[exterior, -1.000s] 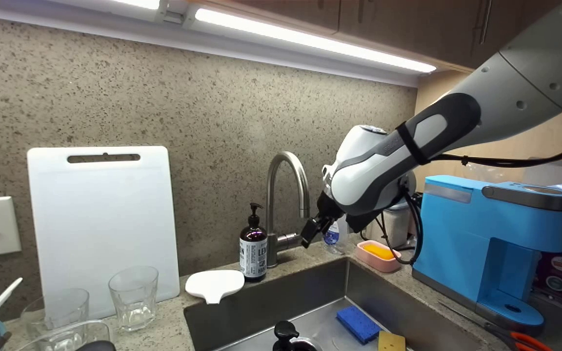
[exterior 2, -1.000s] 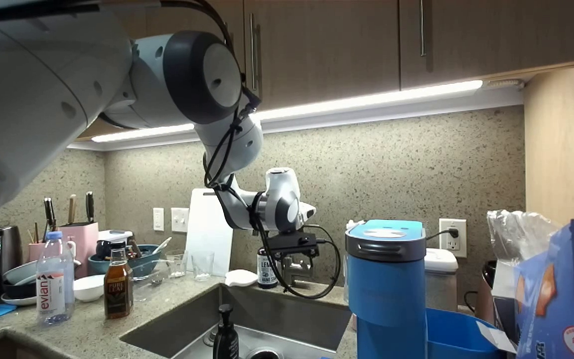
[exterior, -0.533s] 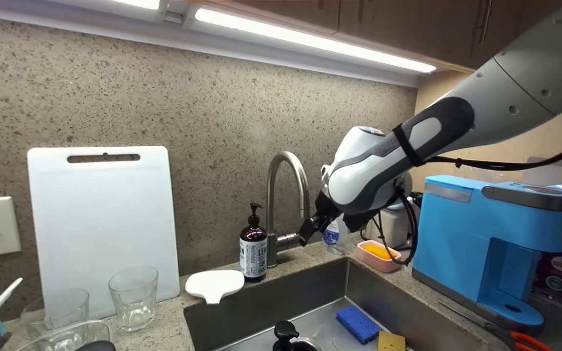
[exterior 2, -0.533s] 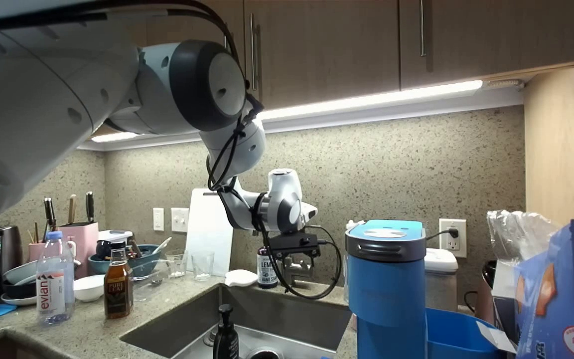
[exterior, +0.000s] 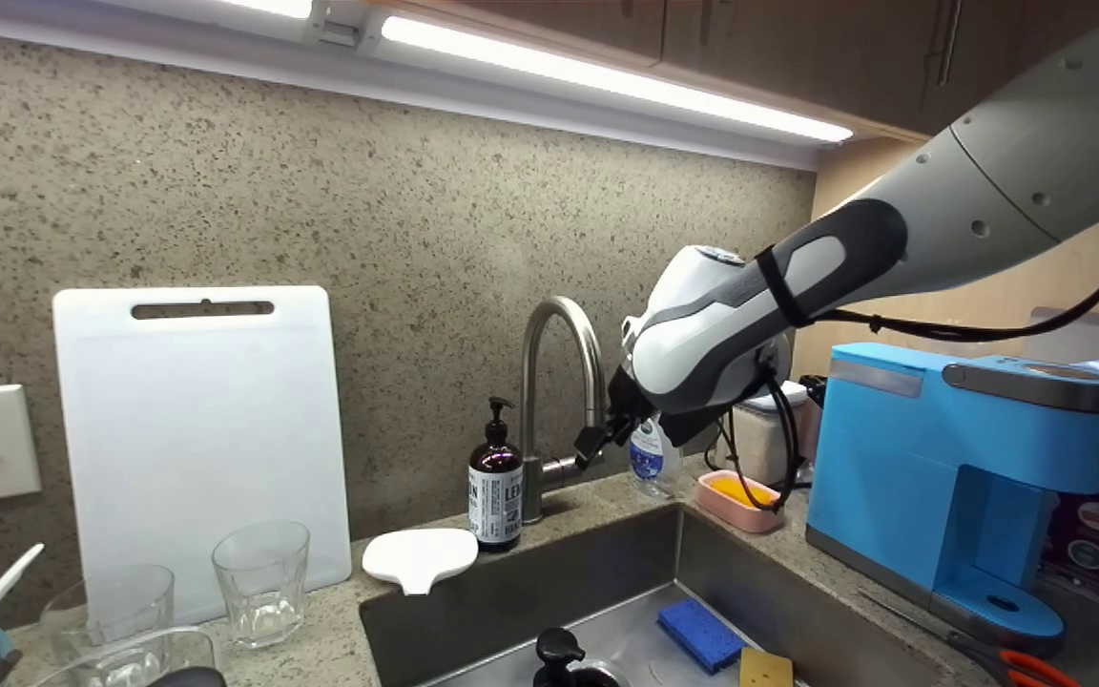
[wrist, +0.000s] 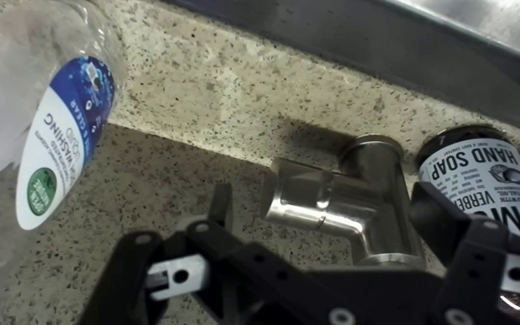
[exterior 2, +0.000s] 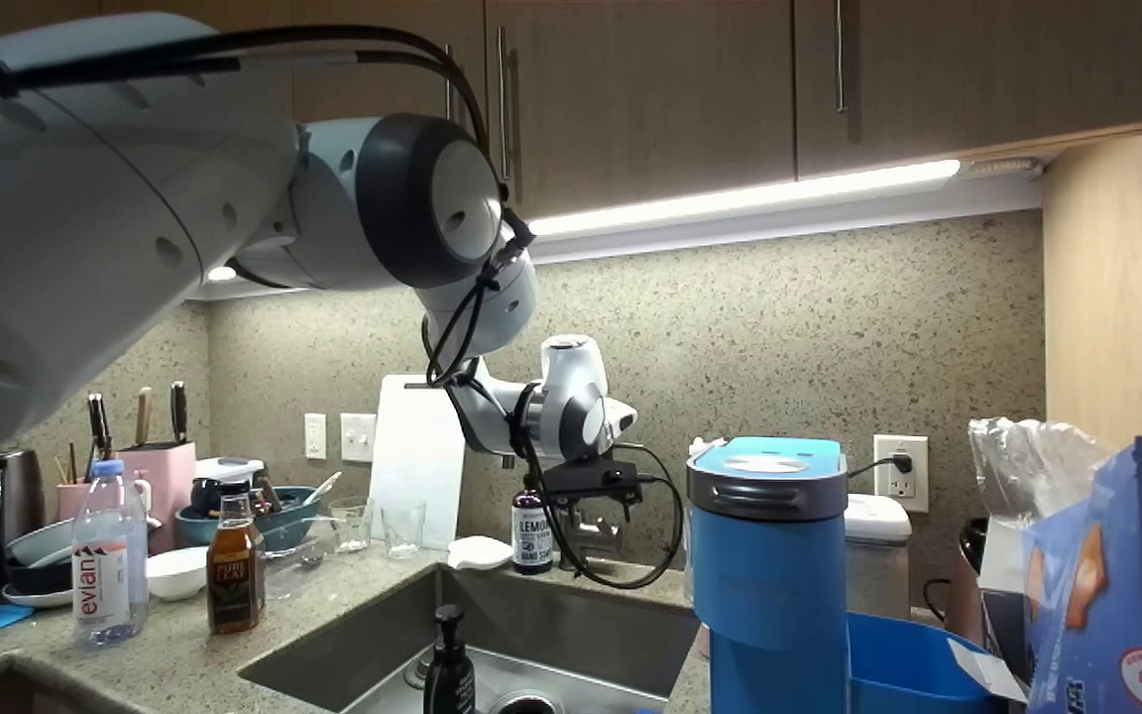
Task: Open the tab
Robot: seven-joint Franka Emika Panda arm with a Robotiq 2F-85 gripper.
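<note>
While the tall, curved silver metal faucet (exterior: 528, 405) is standing upright, the black gripper (wrist: 325, 207) is hanging near the faucet's stubby side handle (wrist: 303, 194), jaws spread wide.

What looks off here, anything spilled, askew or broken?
No spill or damage visible; the faucet stands upright. One mild oddity, in an exterior view: the white paddle-shaped dish on the counter seems to jut its narrow end over the rim of the sink, where it could get knocked in.

Kitchen with sink (exterior 2: 556, 625) and cabinets (exterior 2: 640, 99)
</note>
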